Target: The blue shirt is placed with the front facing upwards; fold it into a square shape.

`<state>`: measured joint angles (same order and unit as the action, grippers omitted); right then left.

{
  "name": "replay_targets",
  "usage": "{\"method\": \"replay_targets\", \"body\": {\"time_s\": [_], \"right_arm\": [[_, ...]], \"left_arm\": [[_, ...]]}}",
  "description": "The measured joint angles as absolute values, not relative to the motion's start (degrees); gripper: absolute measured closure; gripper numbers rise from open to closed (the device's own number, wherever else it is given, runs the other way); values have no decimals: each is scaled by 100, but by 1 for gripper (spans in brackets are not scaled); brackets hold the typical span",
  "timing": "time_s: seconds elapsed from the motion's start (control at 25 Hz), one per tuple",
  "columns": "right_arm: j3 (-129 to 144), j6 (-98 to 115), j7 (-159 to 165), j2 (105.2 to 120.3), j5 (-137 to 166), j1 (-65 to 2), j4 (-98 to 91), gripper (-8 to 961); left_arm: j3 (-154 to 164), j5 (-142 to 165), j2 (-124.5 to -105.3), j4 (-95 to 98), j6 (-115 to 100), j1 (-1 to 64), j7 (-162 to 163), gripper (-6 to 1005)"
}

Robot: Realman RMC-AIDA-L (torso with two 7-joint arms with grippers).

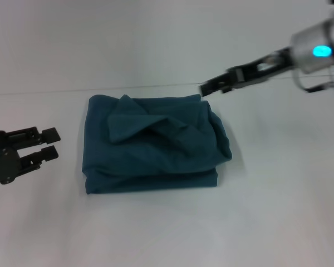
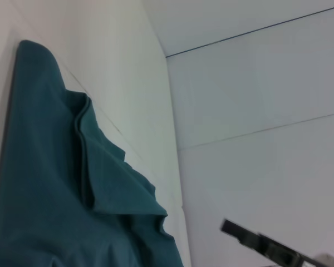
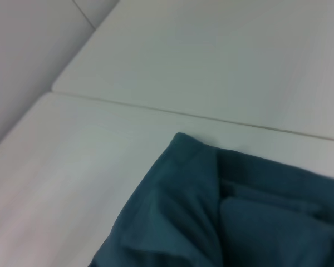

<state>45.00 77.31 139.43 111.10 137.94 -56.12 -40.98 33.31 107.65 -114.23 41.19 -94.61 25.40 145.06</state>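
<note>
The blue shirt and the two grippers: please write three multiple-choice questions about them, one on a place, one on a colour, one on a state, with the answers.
1. Where is the right gripper?
A. Above the far right corner of the blue shirt
B. Near the shirt's near left corner
C. Out of view

2. What colour is the shirt?
A. Red
B. Teal-blue
C. Yellow

3. How does the shirt lie on the table?
A. Spread flat, sleeves out
B. Hanging from a gripper
C. Folded into a rough square bundle

Answers: 1 A, its tip hovers there. 2 B, all views agree. 3 C, layers are stacked, while the left gripper waits open beside it.

Lab: bare white table (image 1: pixel 167 233)
</note>
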Motion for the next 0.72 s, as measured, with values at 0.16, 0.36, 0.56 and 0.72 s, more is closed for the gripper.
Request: {"method": "replay_targets", "body": {"time_s": [0.16,0.36,0.56,0.72], "right_arm": [[5229,6971,13953,11551,13992,-5842,-4119,389],[6283,6095,13912,11966,14092,-5893,-4120,391],[7492,5375,13925,12014,14116,-5856,-4044,393],[7607,5138,13813,11999,14120,-5812,-4038,395]], "left_arm": [[3270,10768,-11421,4115,-9462,2528,14468,495],[3174,10746,-11419,4088,-9458,2518,14399,498],[3097,10719,-11418,4072,-9477,2493,14396,500],[3038,10712,-11438,4064,-9482,2480,14389,502]]}}
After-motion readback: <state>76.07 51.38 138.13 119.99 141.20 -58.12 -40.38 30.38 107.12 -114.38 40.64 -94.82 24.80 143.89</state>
